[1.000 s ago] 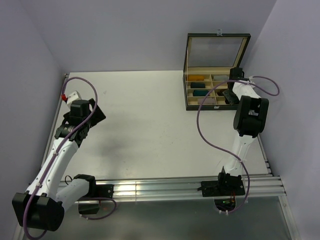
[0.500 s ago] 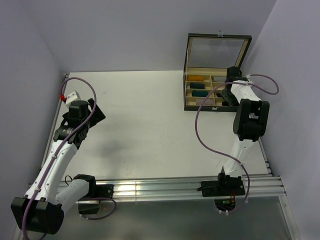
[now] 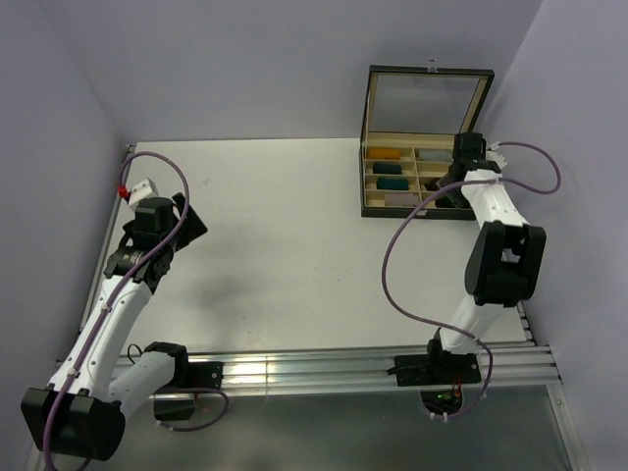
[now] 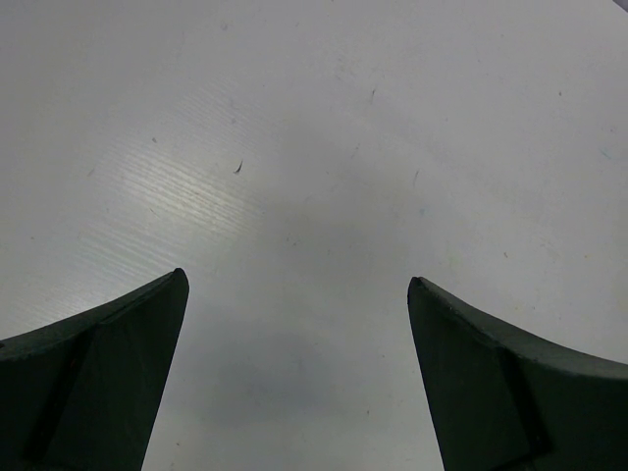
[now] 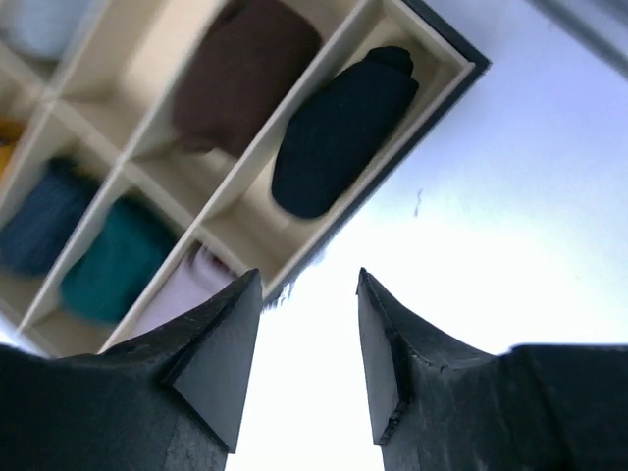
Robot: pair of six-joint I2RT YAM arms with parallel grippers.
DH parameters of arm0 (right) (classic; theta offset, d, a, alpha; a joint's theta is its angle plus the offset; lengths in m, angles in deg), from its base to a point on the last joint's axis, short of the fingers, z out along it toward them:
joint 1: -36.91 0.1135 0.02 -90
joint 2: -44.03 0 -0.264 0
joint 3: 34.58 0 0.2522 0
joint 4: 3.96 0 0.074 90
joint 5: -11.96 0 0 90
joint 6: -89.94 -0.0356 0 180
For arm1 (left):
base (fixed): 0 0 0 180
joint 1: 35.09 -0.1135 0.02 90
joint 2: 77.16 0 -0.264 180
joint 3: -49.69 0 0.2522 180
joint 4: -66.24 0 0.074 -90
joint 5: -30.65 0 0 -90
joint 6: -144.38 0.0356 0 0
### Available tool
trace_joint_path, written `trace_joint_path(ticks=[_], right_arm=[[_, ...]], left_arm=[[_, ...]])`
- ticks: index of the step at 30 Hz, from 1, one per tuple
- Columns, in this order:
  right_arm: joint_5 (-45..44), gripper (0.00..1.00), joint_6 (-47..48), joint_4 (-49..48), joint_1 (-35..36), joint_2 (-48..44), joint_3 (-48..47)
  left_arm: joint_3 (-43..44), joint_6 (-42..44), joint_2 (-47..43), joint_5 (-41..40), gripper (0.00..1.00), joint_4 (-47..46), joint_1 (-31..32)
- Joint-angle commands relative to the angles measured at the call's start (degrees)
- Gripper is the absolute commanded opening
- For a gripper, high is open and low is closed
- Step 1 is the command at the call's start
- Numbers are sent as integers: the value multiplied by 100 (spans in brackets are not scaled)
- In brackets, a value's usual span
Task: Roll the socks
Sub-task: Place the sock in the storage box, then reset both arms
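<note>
In the right wrist view a dark brown sock point(image 5: 245, 74) and a black sock point(image 5: 343, 132) lie bundled in neighbouring compartments at the corner of a divided box point(image 5: 432, 54). My right gripper point(image 5: 309, 280) is open and holds nothing. It hangs just outside that corner over the white table. From above, the right gripper point(image 3: 449, 191) sits at the box's front right corner, and the arm hides both socks. My left gripper point(image 4: 297, 285) is wide open above bare table, and the top view places the left gripper point(image 3: 188, 222) far left.
The box point(image 3: 365, 209) stands at the back right with its glass lid point(image 3: 427, 98) upright. Its other compartments hold mustard point(image 3: 386, 152), teal point(image 3: 391, 183) and grey point(image 3: 432, 153) bundles. Walls close in on the left, back and right. A metal rail point(image 3: 324, 368) runs along the near edge.
The right arm's elbow has swung right and nearer, and its wrist has shifted right beside the box. The left arm has barely moved.
</note>
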Motion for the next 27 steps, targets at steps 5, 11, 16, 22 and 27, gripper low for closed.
trace_joint_path(ticks=[5,11,16,22,27], right_arm=[[7,61,757,-525,172,-2438,697],[-72,73,1355,-33,181,-4466,952],[-10,79,1672,537,173,-5893,918],[235,84,2226,829,173,-7308,1137],[271,85,2569,846,383,-8327,1655]], left_arm=[[88,64,-196,-121,99,-108,22],[580,-68,-345,-209,99,295,13],[1441,-104,-556,-148,100,902,13],[2425,169,-925,-314,100,1658,13],[2795,292,-1487,-446,100,1852,22]])
